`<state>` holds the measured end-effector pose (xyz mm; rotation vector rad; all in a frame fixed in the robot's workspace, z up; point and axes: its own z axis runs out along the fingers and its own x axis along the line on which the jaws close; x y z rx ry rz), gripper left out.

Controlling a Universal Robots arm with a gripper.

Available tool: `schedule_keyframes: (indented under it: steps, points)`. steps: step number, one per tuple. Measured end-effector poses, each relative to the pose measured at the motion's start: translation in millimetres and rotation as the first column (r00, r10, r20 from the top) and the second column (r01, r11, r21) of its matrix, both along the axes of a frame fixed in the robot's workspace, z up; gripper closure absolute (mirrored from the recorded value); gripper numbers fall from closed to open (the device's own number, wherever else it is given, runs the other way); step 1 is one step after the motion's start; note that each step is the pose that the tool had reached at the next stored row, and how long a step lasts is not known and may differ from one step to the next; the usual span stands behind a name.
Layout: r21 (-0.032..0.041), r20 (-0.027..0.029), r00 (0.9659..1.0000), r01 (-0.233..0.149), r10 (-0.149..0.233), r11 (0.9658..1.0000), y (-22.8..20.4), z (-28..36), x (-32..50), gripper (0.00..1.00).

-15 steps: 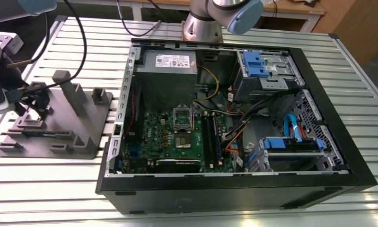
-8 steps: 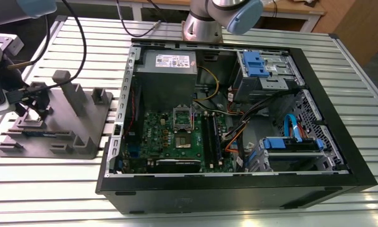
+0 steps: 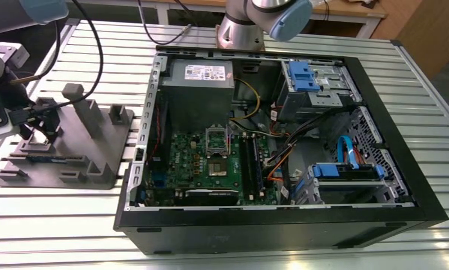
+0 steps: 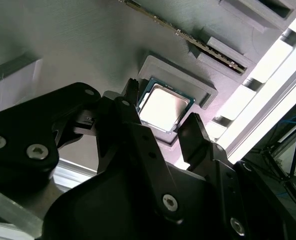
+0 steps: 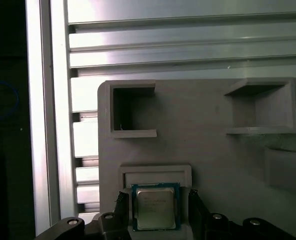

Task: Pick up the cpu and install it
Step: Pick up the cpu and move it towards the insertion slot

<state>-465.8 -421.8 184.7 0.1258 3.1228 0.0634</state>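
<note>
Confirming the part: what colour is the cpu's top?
Silvery-grey metal on the cpu, clearest in the first wrist view.

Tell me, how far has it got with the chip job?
Nothing is finished yet. The cpu lies in its recess on the grey holder. In hand: the open pincer straddles it, one finger each side. Left: lifting it and fitting it into the computer case.

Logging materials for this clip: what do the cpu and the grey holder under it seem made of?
The cpu: silvery metal lid, satin sheen, with a blue-green board rim. The grey holder: probably plastic, matte and uniform, sharp moulded recesses.
</note>
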Motion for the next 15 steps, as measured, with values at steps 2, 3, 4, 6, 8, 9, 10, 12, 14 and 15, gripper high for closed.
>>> schedule_keyframes:
  steps: [2,3,4,6,8,9,10,12,14,15]
  points:
    - [-0.0001,-0.0003,1.0,0.0,0.0,1.0,0.0,-0.2,0.0,0.41]
    - [-0.0001,-0.0002,1.0,0.0,0.0,1.0,0.0,-0.3,0.0,0.41]
    - [0.0,-0.0001,1.0,0.0,0.0,1.0,0.0,-0.5,0.0,0.41]
    - [0.0002,0.0003,1.0,0.0,0.0,1.0,0.0,-1.5,0.0,0.41]
    - [0.0,0.0001,1.0,0.0,0.0,1.0,0.0,-1.4,0.0,0.41]
    - [0.0,0.0,1.0,0.0,0.0,1.0,0.0,-1.4,0.0,0.41]
    - [-0.0001,-0.0001,1.0,0.0,0.0,1.0,0.0,-1.4,-0.2,0.41]
    - [-0.0001,-0.0001,1.0,0.0,0.0,1.0,0.0,-1.7,-1.0,0.41]
    - [0.0001,0.0001,1.0,0.0,0.0,1.0,0.0,-2.0,-1.5,0.41]
    - [0.0,0.0001,1.0,0.0,0.0,1.0,0.0,-2.3,-1.6,0.41]
